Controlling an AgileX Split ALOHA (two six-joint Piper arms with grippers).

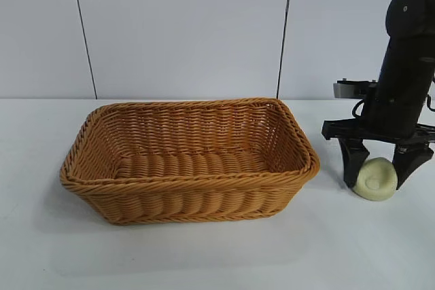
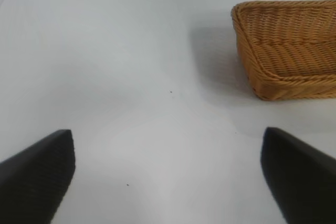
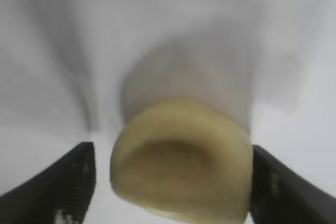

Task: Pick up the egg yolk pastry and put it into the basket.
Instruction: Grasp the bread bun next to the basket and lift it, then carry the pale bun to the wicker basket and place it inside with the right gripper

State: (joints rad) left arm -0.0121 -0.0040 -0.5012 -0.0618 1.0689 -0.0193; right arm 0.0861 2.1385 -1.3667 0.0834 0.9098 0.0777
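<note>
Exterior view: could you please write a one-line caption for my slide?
Right claw pointing down, fingers straddling the egg yolk pastry on the table, beside the wicker basket.

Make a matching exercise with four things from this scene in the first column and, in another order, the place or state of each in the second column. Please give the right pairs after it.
Things:
1. egg yolk pastry
2. basket
3. left end effector
4. right end effector

Place or state:
A. has nothing inside
B. wide open above a bare part of the table
C. points down and straddles the pastry
D. lies on the table, outside the basket, beside its right end in the exterior view

Pairs: 1-D, 2-A, 3-B, 4-C
</note>
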